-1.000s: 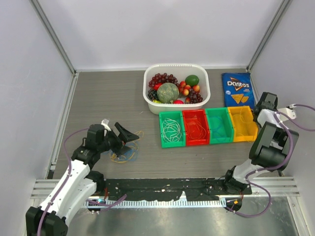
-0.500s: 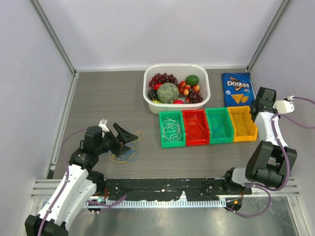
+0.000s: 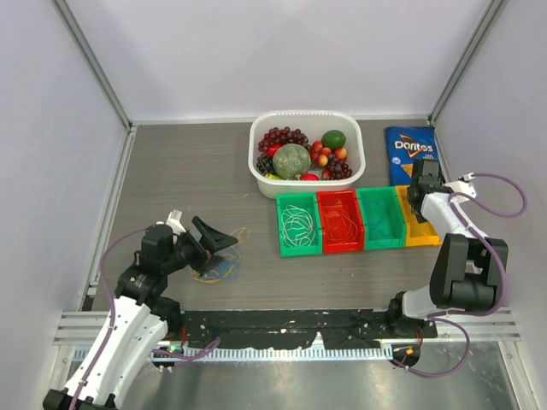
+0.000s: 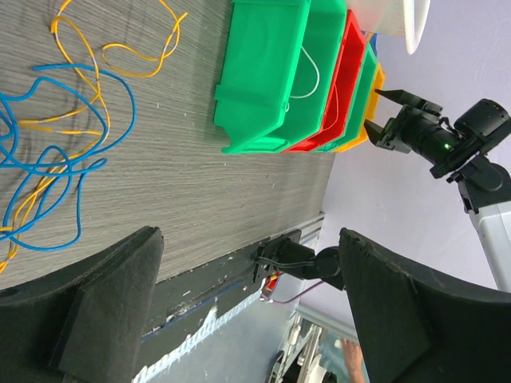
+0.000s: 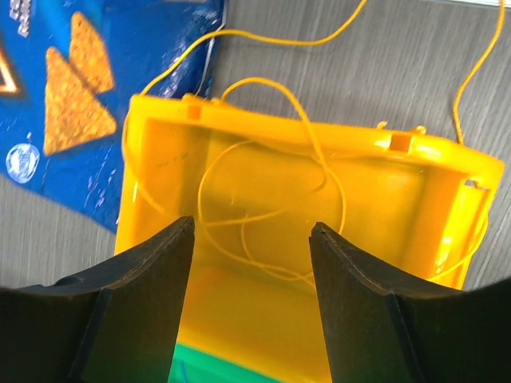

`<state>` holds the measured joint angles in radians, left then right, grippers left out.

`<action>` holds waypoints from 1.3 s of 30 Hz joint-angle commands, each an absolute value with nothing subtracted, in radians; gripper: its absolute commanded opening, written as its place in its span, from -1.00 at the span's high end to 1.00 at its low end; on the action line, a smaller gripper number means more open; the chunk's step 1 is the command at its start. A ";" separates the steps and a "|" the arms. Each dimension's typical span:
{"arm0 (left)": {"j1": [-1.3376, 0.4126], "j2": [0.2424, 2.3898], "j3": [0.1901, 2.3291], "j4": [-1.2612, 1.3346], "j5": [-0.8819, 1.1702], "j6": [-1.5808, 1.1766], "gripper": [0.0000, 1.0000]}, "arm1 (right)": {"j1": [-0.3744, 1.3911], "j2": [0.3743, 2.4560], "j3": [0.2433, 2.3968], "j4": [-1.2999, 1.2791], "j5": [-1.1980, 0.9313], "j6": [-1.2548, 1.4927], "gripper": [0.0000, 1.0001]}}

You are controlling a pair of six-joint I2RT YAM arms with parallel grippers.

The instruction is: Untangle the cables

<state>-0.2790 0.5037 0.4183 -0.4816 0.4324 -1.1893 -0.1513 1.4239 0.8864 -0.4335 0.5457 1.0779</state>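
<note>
The grey counter [image 3: 171, 171] carries a white tub of fruit [image 3: 306, 115] at the back, with a blue Doritos bag [image 3: 411, 155] lying flat to its right. In front of the tub, four bins stand in a row. The left pincer [image 3: 214, 239] gapes wide just above a loose blue-and-yellow cable tangle [image 3: 215, 272] on the counter. The right pincer [image 5: 251, 231], jaws apart and empty, hangs over the yellow bin [image 5: 160, 159], where a yellow cable [image 5: 318, 159] loops inside and trails over the rim. White cables [image 3: 297, 220] lie in the leftmost green bin [image 3: 282, 232] and orange cables [image 3: 342, 226] in the red bin [image 3: 323, 224].

White fruit basket [image 3: 306, 114], Doritos bag [image 3: 413, 156], row of four coloured bins [image 3: 341, 245], grey table [image 3: 171, 171]
</note>
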 commanded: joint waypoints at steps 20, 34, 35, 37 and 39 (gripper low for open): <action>-0.276 0.476 0.405 -0.509 0.416 -1.204 -0.90 | -0.156 1.517 0.816 -0.232 0.801 1.058 -0.22; -0.275 0.439 0.396 -0.512 0.428 -1.209 -0.90 | -0.034 1.221 0.867 -0.396 0.905 1.034 0.99; -0.275 0.431 0.397 -0.520 0.426 -1.207 -0.90 | -0.014 1.180 0.873 -0.397 0.905 1.026 0.99; -0.275 0.416 0.400 -0.532 0.422 -1.207 -0.90 | 0.000 1.131 0.894 -0.403 0.900 1.000 0.99; -0.275 0.394 0.400 -0.549 0.417 -1.207 -0.90 | 0.049 1.099 0.928 -0.413 0.876 0.979 0.99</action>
